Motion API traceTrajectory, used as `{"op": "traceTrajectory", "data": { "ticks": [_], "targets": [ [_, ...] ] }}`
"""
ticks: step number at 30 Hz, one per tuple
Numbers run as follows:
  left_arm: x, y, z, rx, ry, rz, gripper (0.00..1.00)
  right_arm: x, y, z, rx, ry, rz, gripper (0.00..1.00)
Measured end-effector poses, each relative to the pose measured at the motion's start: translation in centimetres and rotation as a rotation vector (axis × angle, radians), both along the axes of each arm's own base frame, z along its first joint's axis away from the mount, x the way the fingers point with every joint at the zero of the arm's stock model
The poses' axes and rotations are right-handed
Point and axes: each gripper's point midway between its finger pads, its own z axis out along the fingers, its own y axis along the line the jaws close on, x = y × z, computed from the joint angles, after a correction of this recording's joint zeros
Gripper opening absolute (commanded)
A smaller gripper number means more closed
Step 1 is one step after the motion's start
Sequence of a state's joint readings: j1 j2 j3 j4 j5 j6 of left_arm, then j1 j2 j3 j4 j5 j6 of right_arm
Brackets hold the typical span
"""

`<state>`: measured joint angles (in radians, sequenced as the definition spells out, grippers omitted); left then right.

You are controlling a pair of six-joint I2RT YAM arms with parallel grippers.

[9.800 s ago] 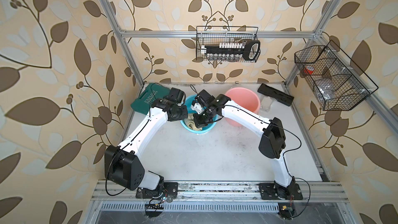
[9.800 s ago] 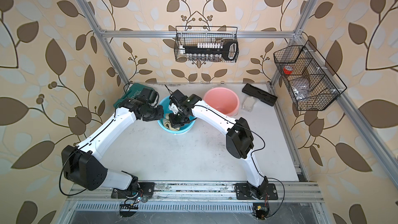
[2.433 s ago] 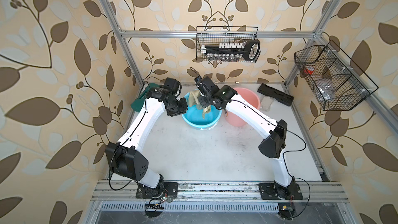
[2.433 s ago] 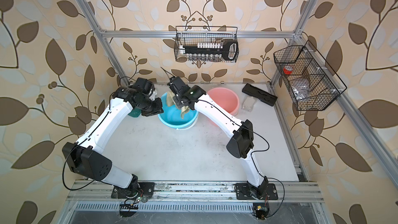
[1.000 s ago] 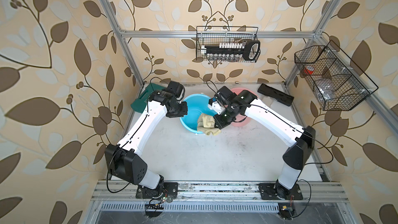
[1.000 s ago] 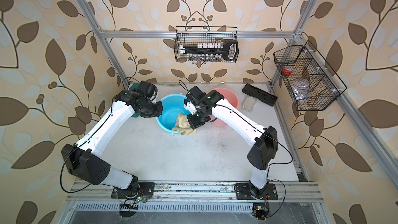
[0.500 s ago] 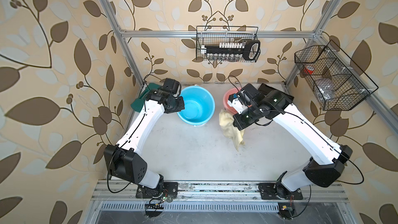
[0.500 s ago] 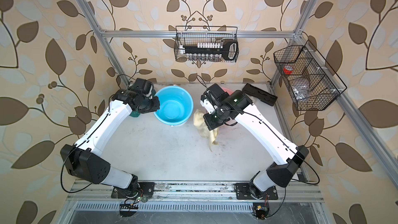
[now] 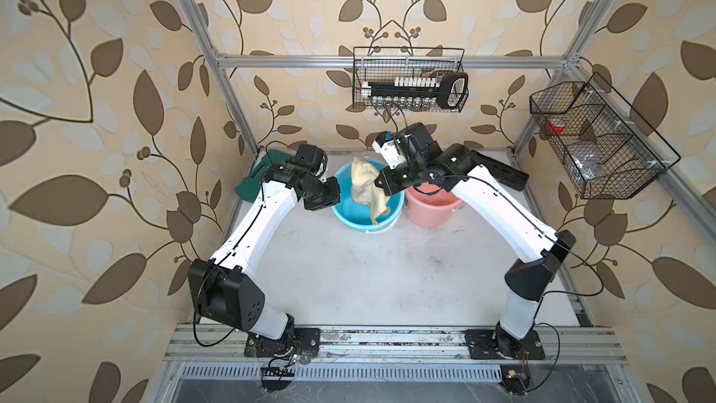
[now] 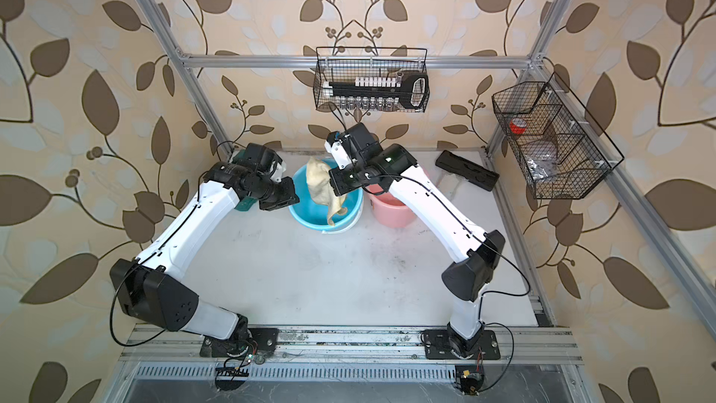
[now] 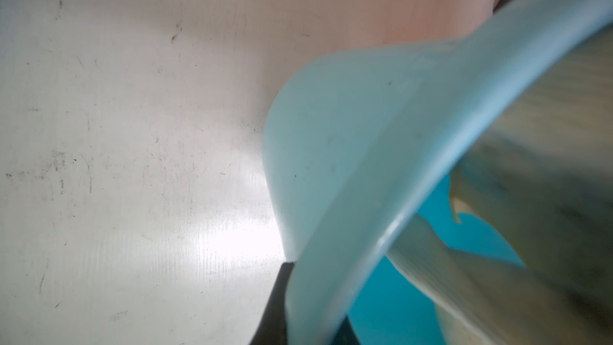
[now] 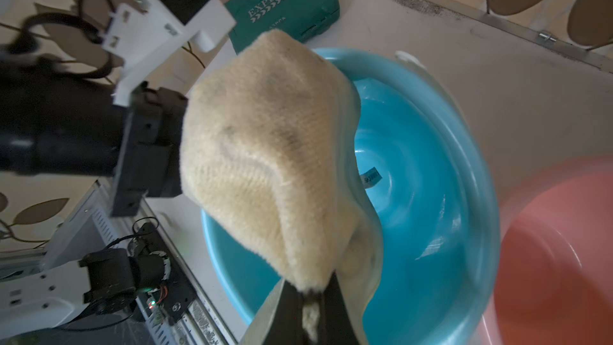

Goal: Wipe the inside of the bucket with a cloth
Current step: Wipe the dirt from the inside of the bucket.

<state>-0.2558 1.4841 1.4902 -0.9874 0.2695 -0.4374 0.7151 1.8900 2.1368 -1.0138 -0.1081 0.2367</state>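
Two grippers meet over the far half of the scuffed white table (image 9: 348, 277). The left gripper (image 11: 308, 320) is clamped on the left rim of the blue bucket (image 9: 362, 222). In the left wrist view a dark finger (image 11: 272, 306) sits outside the wall and the rim runs between the jaws. The right gripper (image 12: 310, 293) is pinched tight on an edge of the cloth (image 9: 366, 188), which hangs in a stained, bunched fold above the bucket's opening. Whether its lower tip touches the bucket I cannot tell. Just right of the blue bucket stands a pink bucket (image 9: 430, 211). Behind them lie a green case (image 9: 252, 180) at the left and a black case (image 9: 503, 176) at the right. A wire basket (image 9: 407, 48) hangs on the back wall and a second basket (image 9: 612, 184) on the right wall.
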Motion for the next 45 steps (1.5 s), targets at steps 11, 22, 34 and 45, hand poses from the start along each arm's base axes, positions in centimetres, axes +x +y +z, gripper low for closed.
{"op": "traceTrajectory", "data": {
  "ticks": [11,22,34,45],
  "targets": [
    [-1.4,0.2,-1.8,0.010,0.095,0.008,0.00,0.8,2.5,-8.7,-0.443,-0.171,0.016,0.00],
    [-1.4,0.3,-2.3,0.014,0.116,0.012,0.00,1.1,-0.6,-14.0,-0.715,-0.232,0.009,0.00],
    [-1.4,0.6,-3.1,0.001,0.139,0.043,0.00,5.1,-0.7,-18.5,-0.794,-0.156,-0.024,0.00],
    [-1.0,0.7,-3.9,-0.011,0.138,0.069,0.00,4.9,-0.2,-23.5,-0.805,-0.008,-0.015,0.00]
  ]
}}
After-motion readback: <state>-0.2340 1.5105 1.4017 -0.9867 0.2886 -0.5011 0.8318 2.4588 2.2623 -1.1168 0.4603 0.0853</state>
